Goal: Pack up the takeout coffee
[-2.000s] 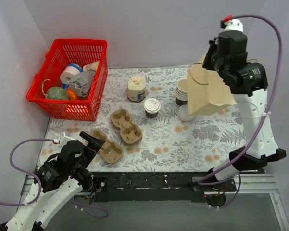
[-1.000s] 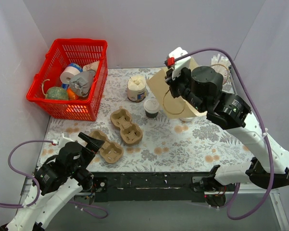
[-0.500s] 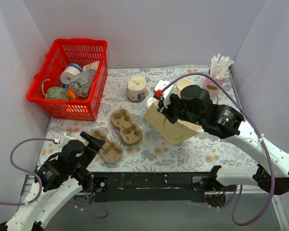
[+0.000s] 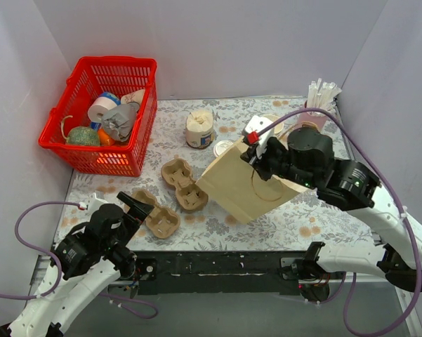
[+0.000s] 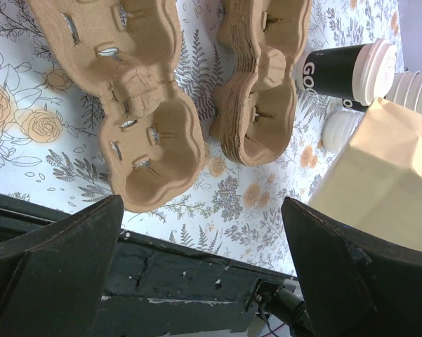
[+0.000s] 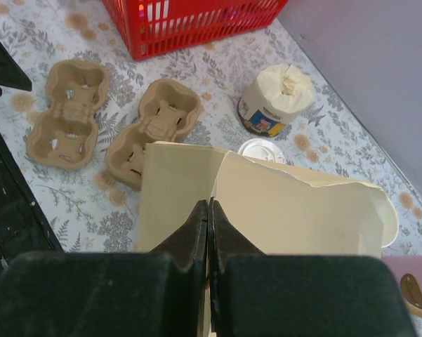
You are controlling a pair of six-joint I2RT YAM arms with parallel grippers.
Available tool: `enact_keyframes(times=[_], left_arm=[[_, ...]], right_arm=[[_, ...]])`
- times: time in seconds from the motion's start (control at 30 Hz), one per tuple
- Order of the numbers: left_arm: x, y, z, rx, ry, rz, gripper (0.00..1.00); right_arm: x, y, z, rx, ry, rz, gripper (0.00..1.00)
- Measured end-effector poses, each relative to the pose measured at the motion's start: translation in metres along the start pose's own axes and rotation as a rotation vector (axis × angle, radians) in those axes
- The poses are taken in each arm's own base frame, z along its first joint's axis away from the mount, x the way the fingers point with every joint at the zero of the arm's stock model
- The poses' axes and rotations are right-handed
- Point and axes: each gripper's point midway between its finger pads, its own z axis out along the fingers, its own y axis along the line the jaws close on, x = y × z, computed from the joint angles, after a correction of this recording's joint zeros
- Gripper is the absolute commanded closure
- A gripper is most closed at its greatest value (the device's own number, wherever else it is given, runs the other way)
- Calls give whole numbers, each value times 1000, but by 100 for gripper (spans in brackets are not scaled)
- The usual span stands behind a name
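Brown paper bag sits tilted mid-bench, mouth up toward R arm, low end nr front edge. Can't tell if it rests on the bench or hangs just off it. R fingers clenched on bag's top rim, paper pinched btw them.

Coffee stands upright on bench, outside the bag, just past its far-L corner, btw bag & jar. White lid on; dark cup body shows in L wrist view. In R wrist view only the lid peeks over bag rim, w/ jar near behind it.

L fingers spread wide, nothing in them, at front-L of bench. Near carrier lies just ahead of them, not gripped. Far carrier lies btw near one & bag. In L wrist view far carrier looks like several nested together, near carrier a single one.

Cup stack, white & lidless, stands just beside coffee on its R, partly hidden by bag. Red basket in back-L corner holds tape roll, twine ball & other bits. Straws stand in a holder back-R.
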Motion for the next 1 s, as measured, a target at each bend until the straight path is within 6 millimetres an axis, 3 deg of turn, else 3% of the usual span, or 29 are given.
enact_keyframes(times=[0.23,0.37,0.7,1.0], left_arm=[[0,0,0,0,0,0,2],[0,0,0,0,0,0,2],[0,2,4,-29,0,9,2],[2,13,11,-117,0,38,2]], right_arm=[[-15,-8,-25,28,-84,2,99],[-5,0,-16,-14,-36,-18,99],[51,12,18,-64,230,-88,99],[54,2,24,30,238,-20,97]])
